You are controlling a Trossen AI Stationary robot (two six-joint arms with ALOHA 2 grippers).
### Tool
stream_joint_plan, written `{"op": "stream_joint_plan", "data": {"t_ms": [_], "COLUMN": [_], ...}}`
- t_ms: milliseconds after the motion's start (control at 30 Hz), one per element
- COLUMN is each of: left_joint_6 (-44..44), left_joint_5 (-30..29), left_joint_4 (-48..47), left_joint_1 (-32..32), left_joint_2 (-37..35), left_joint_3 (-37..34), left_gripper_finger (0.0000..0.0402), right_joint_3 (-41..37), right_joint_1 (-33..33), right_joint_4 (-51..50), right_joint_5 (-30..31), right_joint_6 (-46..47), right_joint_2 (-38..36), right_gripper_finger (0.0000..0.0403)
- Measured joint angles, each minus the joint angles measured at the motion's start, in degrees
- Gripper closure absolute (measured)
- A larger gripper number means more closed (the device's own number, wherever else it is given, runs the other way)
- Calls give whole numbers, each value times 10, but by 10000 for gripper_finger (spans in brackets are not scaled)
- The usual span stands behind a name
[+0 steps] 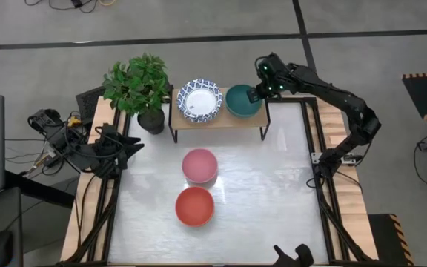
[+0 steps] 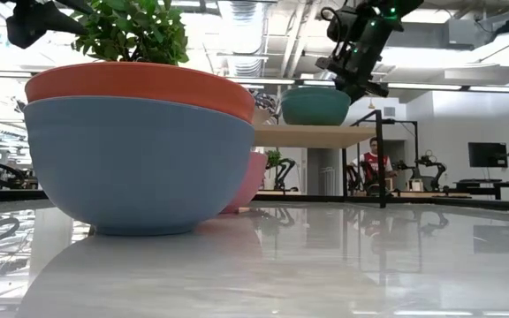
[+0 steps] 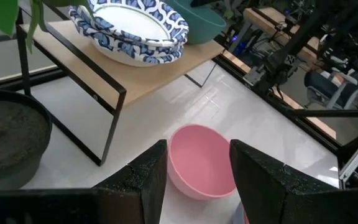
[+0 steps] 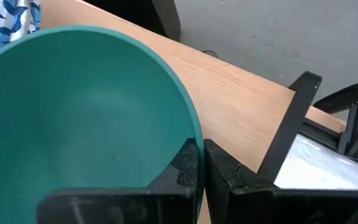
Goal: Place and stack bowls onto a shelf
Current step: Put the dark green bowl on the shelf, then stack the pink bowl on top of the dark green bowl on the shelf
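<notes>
Shelf [image 1: 217, 119] already carries your stacked blue-patterned bowls [image 1: 200, 100] and the teal bowl [image 1: 242, 100], whose rim the right gripper [image 1: 256, 94] pinches; pink bowl [image 1: 199, 165] and red bowl [image 1: 194, 206] wait on the desk [image 1: 273, 193]. Left gripper [image 3: 197, 180] hangs open, empty.

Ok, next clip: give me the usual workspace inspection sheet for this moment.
Surface: white tabletop, glossy, bare around the bowls.
Shelf: at the table's far edge, carrying two spots of bowls.
Patterned bowls: blue-rimmed white ones nested on the shelf.
Teal bowl: on the shelf's right end, beside the patterned ones.
Pink bowl: on the tabletop, in front of the shelf.
Red bowl: nested in a blue bowl on the tabletop, nearer than the pink one.
Clutter: potted plant left of the shelf.
Right gripper: closed on the teal bowl's rim.
Left gripper: open, empty, at the left edge, facing the pink bowl.
Cables: bundle off the left edge.
Surroundings: seated person far behind.
</notes>
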Motion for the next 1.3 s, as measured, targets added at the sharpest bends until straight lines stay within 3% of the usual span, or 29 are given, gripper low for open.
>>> {"op": "stream_joint_plan", "data": {"t_ms": [400,800,1067,1300], "left_joint_6": [-7,-8,-8,0], "left_joint_5": [-3,4,38,48], "left_joint_4": [0,0,0,-6], "left_joint_1": [0,0,0,0], "left_joint_2": [0,0,0,0], "left_joint_3": [0,0,0,0], "left_gripper_finger": [243,222,199,198], "right_joint_3": [0,21,143,158], "right_joint_1": [1,-3,36,139], "right_joint_4": [21,62,35,13], "right_joint_5": [0,-1,-21,-50], "right_joint_6": [-22,-12,-12,31], "right_joint_2": [0,-1,-3,-3], "right_gripper_finger": [308,175,173,176]}}
